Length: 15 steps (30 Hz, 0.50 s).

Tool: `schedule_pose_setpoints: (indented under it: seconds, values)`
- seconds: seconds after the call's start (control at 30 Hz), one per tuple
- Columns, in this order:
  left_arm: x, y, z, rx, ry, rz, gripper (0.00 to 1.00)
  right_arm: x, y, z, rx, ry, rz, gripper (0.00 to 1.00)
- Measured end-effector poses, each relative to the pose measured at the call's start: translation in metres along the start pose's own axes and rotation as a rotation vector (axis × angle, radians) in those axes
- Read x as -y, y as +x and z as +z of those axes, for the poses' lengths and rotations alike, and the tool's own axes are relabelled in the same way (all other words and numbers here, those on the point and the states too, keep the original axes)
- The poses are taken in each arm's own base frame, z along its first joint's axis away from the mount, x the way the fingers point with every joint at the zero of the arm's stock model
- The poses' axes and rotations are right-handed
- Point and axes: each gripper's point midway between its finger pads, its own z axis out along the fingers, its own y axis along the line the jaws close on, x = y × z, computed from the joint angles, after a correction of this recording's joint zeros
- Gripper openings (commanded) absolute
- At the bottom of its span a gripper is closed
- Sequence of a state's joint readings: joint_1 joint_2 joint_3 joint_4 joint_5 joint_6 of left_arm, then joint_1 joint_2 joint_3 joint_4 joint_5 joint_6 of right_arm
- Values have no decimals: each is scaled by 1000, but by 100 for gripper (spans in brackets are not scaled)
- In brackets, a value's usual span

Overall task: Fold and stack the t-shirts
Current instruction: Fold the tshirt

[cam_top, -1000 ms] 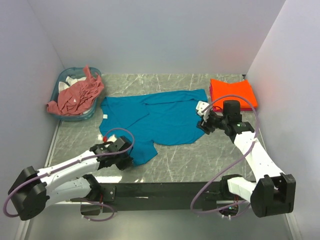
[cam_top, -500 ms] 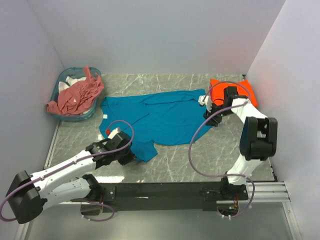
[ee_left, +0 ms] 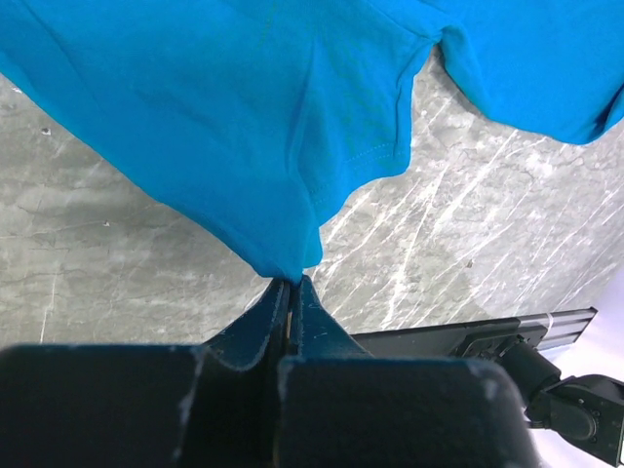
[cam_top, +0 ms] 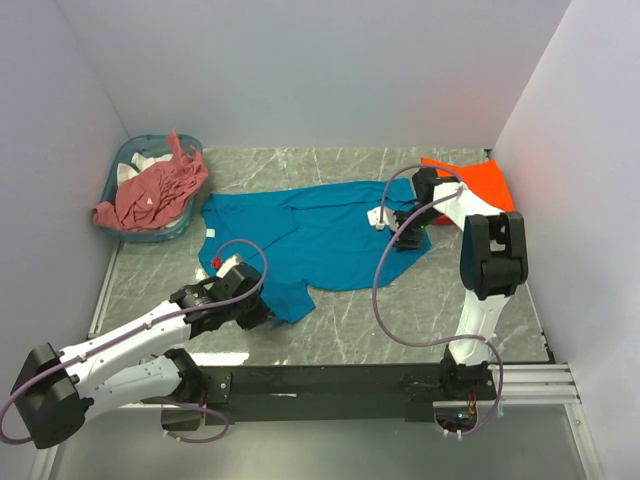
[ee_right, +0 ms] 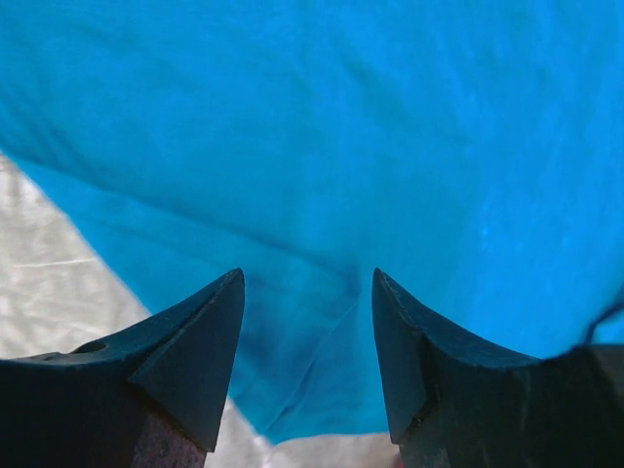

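Teal-blue tee (cam_top: 320,235) lay spread but rumpled on the marble table (cam_top: 400,310), not yet folded. My left gripper (ee_left: 291,288) was pinched shut on its near corner. My right gripper (ee_right: 307,292) hovered w/ fingers spread over the shirt's right edge, nothing between them. Orange tee (cam_top: 478,185) sat folded at far right, so one done by the look of it. Salmon-pink tee (cam_top: 150,195) hung out of the teal basket (cam_top: 113,180), untouched. Approx. a third thru, I'd judge.
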State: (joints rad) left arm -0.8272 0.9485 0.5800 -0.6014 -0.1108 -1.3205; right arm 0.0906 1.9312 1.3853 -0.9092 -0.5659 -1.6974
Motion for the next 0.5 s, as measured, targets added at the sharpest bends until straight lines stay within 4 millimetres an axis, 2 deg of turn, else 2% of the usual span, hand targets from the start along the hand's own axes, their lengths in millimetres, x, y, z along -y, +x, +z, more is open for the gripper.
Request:
schedule_pose_setpoints:
  seconds: [0.17,0.37,0.5]
  values:
    - [0,0,0,-2,1,0,0,10,10,11,-49,-26,-25,59]
    - [3,1,1,-7,8,0,0,11,23,9,-118,-44,-41,56]
    - [1,2,3,-10,-5,2,0,11,27,10,-147,-58,-53,49]
